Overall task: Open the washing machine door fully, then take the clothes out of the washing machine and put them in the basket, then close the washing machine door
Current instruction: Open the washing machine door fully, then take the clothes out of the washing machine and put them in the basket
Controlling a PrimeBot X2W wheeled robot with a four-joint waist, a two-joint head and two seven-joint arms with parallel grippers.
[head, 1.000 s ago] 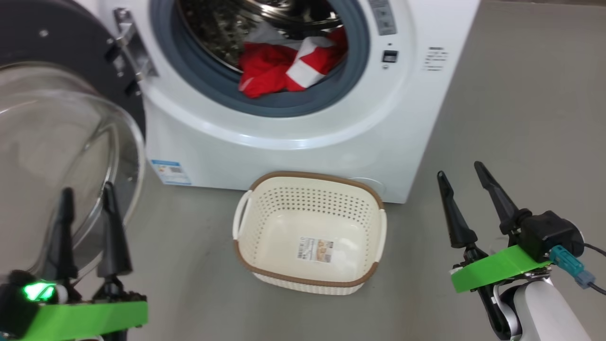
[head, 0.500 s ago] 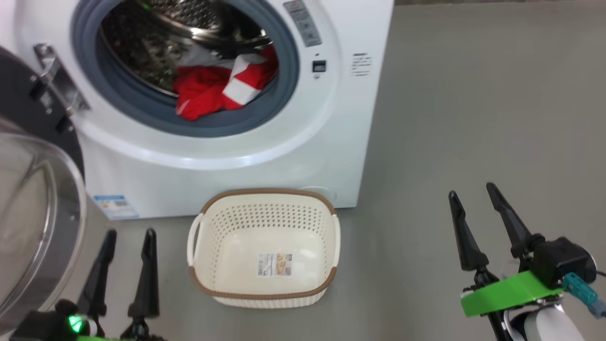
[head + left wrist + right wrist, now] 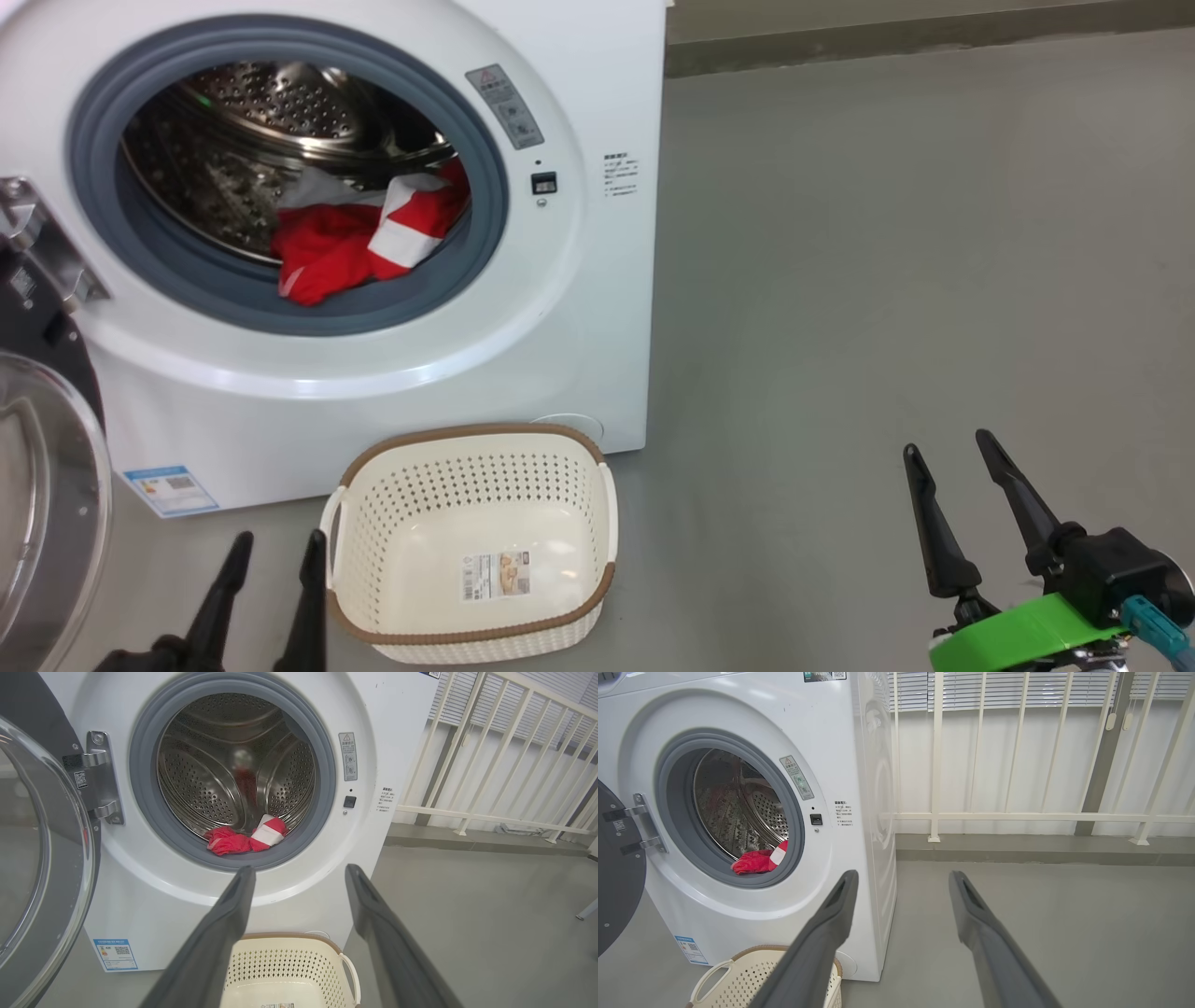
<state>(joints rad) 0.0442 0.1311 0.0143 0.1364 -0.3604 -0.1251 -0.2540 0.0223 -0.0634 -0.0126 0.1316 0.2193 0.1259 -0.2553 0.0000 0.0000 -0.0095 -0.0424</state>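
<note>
The white washing machine (image 3: 597, 308) stands with its door (image 3: 47, 523) swung wide to the left, glass bowl facing out. Red and white clothes (image 3: 359, 238) lie at the front of the steel drum, also the clothes (image 3: 245, 837) in the left wrist view. The cream basket (image 3: 471, 546) sits on the floor before the machine, holding nothing but its paper label. My left gripper (image 3: 277, 553) is open, low, just left of the basket. My right gripper (image 3: 948, 448) is open over bare floor to the right, well away from the machine.
Grey floor (image 3: 887, 280) stretches to the right of the machine. A white railing (image 3: 1017, 816) on a low kerb runs behind it. The door hinge (image 3: 42, 247) juts out at the opening's left edge.
The head view has swung right and up, so machine, door and basket sit further left and lower in the picture. Both grippers stay open and appear lower in view.
</note>
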